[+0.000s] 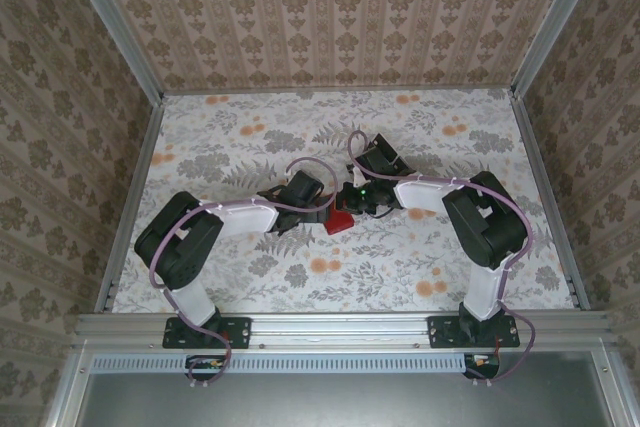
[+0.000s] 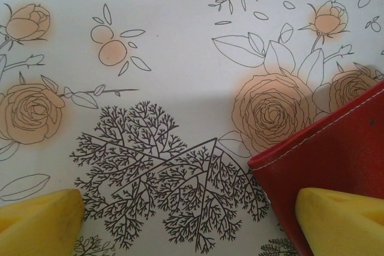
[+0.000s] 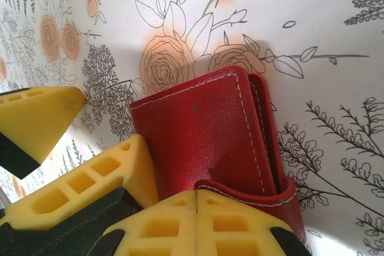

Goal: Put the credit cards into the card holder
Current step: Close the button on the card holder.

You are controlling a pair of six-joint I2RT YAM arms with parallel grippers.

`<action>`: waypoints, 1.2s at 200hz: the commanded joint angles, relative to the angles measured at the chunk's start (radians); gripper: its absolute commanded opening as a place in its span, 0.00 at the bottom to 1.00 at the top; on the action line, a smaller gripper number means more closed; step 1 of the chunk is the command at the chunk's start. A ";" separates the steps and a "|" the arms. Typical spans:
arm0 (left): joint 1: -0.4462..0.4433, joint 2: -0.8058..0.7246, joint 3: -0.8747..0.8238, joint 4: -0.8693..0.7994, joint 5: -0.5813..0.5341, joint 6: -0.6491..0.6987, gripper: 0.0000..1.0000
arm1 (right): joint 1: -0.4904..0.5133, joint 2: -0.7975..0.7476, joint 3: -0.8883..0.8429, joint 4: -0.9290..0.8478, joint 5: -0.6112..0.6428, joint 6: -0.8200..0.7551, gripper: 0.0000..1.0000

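Card holder (image 1: 340, 223), red, lies folded at mid-table (image 1: 450, 147), between the 2 grippers.

Fig. legend, late stage of task (judged):
- Holder: cover flat, stitched edges aligned. Its tab (image 3: 252, 195) curls round the near edge.
- Right gripper (image 3: 197, 220): jaws together, tips butted against the tab at the holder's near edge. Whether they pinch any of the tab's leather can't be told.
- Left gripper (image 2: 191, 223): jaws wide apart, holding nothing. 1 finger (image 2: 342, 220) hangs over a corner of the holder and the other is over bare table to the left. Contact w/ the holder can't be told.
- Credit cards: the holder's inside is hidden by the fold, so how many are in it can't be told.

Progress est.: the folded cover and wrapped tab suggest loading is done, or nearly so, and closing is the step in hand. Left to do, prob.: seat the tab's snap, then back both grippers off. Risk: the right-hand tips' push could slide the holder, as the left gripper isn't gripping it.
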 commanded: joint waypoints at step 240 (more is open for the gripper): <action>0.033 -0.053 -0.005 -0.062 0.000 0.016 1.00 | 0.005 0.012 0.147 -0.115 0.023 0.036 0.45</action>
